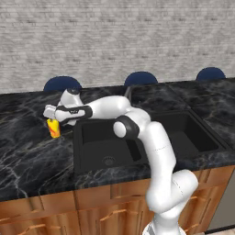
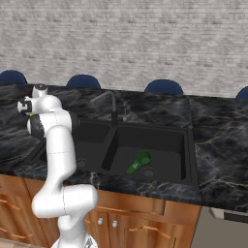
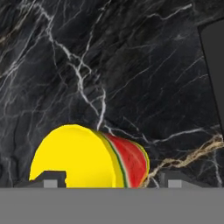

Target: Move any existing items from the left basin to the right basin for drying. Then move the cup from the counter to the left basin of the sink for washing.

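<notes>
arm [image 1: 137, 124]: stretched left, low | end effector [image 1: 53, 120]: pointing down, fingers apart

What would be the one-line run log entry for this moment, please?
phase: picking cup | gripper: at cup on counter, left finger over its mouth, right finger outside it, closure unclear | green object: lying in right basin | left basin: nothing seen inside

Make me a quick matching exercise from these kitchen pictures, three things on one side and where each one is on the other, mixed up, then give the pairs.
Things:
1. cup
2. green object
3. hand

Places:
A. lying in the right basin
B. right above the cup
C. on the counter, left of the sink

Pairs: 1-C, 2-A, 3-B
</notes>
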Robot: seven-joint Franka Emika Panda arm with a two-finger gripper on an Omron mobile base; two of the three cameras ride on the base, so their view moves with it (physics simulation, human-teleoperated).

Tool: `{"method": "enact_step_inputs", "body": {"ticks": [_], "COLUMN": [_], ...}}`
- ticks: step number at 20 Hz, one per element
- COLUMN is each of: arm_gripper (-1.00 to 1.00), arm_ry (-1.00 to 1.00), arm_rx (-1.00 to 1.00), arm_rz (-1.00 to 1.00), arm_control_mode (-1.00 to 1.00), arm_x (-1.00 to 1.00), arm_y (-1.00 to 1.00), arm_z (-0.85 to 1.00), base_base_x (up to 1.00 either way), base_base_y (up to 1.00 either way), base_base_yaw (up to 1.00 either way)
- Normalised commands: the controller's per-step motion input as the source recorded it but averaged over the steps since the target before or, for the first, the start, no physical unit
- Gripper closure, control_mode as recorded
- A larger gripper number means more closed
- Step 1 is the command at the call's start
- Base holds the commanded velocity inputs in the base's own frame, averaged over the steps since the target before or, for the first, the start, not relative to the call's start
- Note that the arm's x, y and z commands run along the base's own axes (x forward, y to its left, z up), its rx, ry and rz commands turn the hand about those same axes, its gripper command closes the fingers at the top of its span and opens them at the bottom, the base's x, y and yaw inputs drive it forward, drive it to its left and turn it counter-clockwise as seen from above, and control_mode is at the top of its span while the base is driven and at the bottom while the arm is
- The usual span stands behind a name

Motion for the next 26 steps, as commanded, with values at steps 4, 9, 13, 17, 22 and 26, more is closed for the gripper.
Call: {"method": "enact_step_inputs", "body": {"ticks": [4, 9, 13, 17, 22, 26], "arm_gripper": [1.0, 1.0, 1.0, 1.0, 1.0, 1.0], "arm_ry": [0.0, 0.0, 0.01, 0.05, 0.09, 0.05], "arm_rx": [0.0, 0.02, 0.03, 0.0, 0.0, 0.0], "arm_rz": [0.0, -0.02, -0.05, -0.11, -0.17, -0.16], "arm_control_mode": [-1.0, -1.0, -1.0, -1.0, -1.0, -1.0], "arm_x": [0.0, 0.0, 0.0, 0.0, -0.11, -0.29], "arm_y": [0.0, -0.12, -0.49, -0.82, -0.95, -0.82], "arm_z": [-0.06, 0.0, 0.13, 0.29, 0.11, 0.01], "base_base_x": [0.0, 0.0, 0.0, 0.0, 0.0, 0.0], "base_base_y": [0.0, 0.0, 0.0, 0.0, 0.0, 0.0], "base_base_yaw": [0.0, 0.0, 0.0, 0.0, 0.0, 0.0]}}
